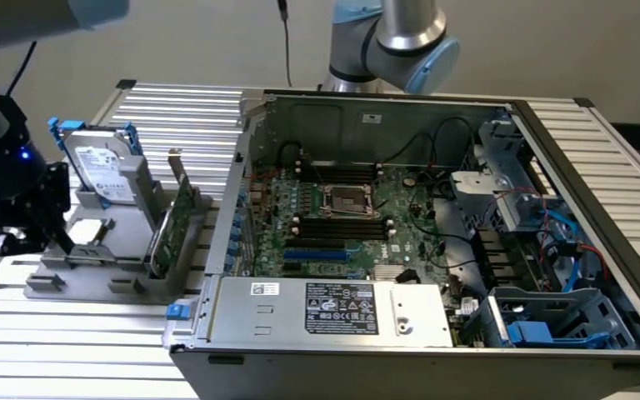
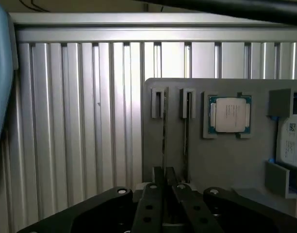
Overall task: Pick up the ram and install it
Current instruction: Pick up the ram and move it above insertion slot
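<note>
Black fingers point(image 2: 153, 199) closed on the ram point(image 2: 164, 131), thin stick seen edge-on, upright above a slot of grey holder point(image 2: 226, 160), on ribbed metal counter point(image 2: 80, 121), second stick point(image 2: 186, 136) in neighbouring slot, processor chip point(image 2: 229, 114) beside, open computer case point(image 1: 387, 117) toward the exterior view's right

On the table point(image 1: 64, 350), the rack point(image 1: 131, 287) sits at the exterior view's left of the computer case point(image 1: 409, 217). Above the rack, the ram point(image 2: 164, 131) hangs between the fingers of the gripper point(image 2: 164, 172). Beside it is a second stick point(image 2: 186, 131), then the processor point(image 2: 230, 114), then the hard drive point(image 2: 291, 141).
</note>
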You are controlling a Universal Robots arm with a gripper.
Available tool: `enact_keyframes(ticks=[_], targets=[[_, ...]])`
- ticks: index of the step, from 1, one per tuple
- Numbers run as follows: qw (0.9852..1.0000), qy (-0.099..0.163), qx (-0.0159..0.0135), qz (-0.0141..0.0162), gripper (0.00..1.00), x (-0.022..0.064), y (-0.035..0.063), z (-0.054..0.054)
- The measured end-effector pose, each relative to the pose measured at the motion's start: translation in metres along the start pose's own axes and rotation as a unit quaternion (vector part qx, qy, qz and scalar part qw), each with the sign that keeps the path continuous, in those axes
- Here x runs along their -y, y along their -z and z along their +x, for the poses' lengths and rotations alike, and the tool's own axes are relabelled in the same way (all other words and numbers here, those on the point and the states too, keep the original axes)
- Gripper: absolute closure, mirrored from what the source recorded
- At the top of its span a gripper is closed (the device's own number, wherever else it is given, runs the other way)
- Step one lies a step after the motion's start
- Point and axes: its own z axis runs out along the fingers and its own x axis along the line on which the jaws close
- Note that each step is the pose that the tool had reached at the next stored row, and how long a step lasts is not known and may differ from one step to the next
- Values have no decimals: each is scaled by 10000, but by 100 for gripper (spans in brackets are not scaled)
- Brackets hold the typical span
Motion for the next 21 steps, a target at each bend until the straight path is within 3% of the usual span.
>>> enact_keyframes(ticks=[5, 21], targets=[[10000, -1, 0, 0, 86, 105, 221, -16], [10000, 0, 1, 0, 86, 813, 936, -58]])
